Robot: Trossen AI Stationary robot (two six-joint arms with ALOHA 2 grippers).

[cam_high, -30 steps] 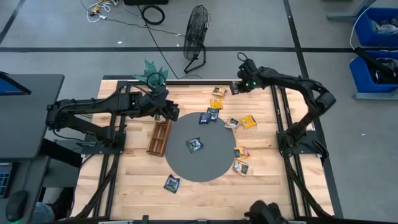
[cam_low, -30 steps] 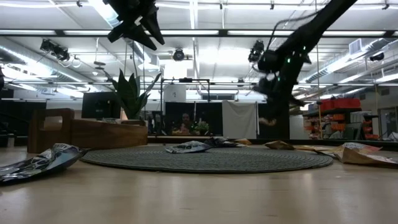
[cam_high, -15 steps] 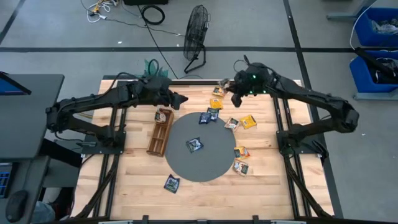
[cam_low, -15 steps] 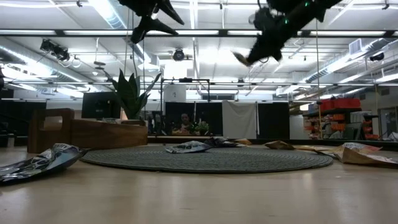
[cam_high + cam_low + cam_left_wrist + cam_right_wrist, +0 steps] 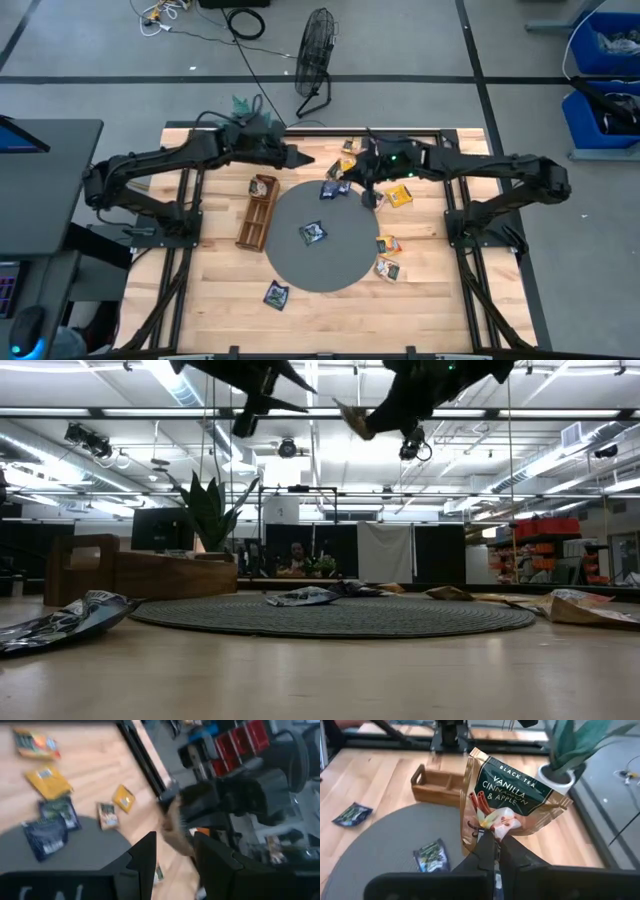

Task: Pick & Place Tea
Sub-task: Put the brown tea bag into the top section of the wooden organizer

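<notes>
My right gripper hangs high over the far rim of the round grey mat, shut on a tan tea sachet with a dark green label. The sachet also shows in the low view. My left gripper is open and empty, high over the table's far side, between the brown wooden tray and my right gripper. One sachet lies in the tray's far end. Several more lie flat on the wood and the mat, such as a dark one and a yellow one. My right gripper pinches the sachet's one edge between its two fingers. The rest of the sachet stands out flat past the fingertips, with its printed face toward the wrist camera. It is lifted well clear of the table and mat.
A potted plant stands at the table's far left corner, just behind the tray. A fan stands on the floor beyond the far edge. Sachets lie near the near edge and at the mat's right rim. Both arms are close together over the table's far middle.
My right gripper has risen and gone from the far right toward the table's left, carrying the tan sachet up clear of the table. My left gripper has risen from the tray's far end and gone toward the far right, leaving a sachet in the tray.
</notes>
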